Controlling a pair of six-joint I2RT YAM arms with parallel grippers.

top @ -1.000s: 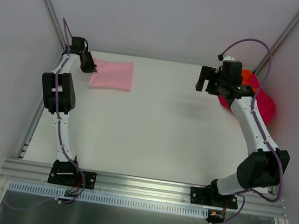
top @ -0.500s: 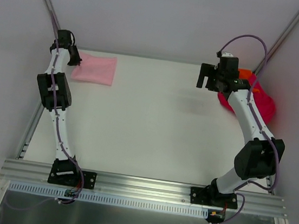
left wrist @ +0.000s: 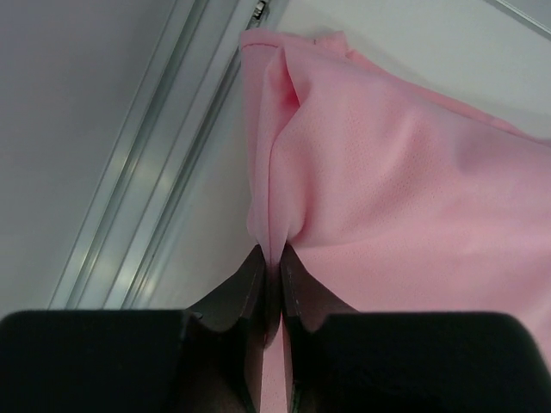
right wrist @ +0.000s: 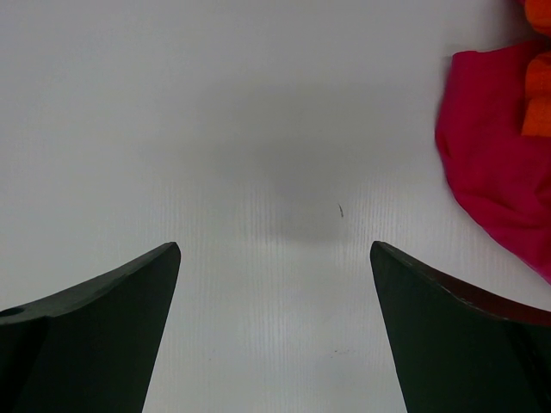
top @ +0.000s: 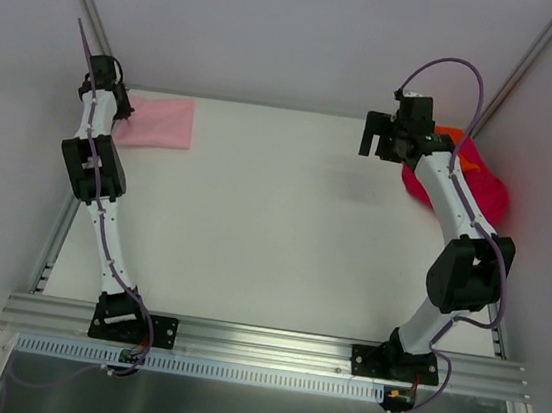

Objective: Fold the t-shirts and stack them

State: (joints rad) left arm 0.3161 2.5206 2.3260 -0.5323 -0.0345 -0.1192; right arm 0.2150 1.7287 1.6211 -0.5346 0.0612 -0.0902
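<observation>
Pink cloth, the light pink t-shirt (left wrist: 396, 172), lies as a flat rectangle at the far left corner of the surface (top: 273, 226). Its left edge is puckered into a ridge pinched by the left hand (left wrist: 272, 274). The right hand (right wrist: 274, 249) hangs spread wide above the surface's far right; just right of it lies the crumpled magenta-red t-shirt (right wrist: 491, 163), with the bright orange t-shirt (right wrist: 538, 86) bunched against it.

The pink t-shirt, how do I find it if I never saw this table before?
Look at the flat white table and go to its far left corner. The soft light pink cloth t-shirt lies there folded flat, its edge pinched by the left gripper, jaws shut. It is the pale one alone; the magenta-red t-shirt and bright orange t-shirt are heaped far right.
</observation>
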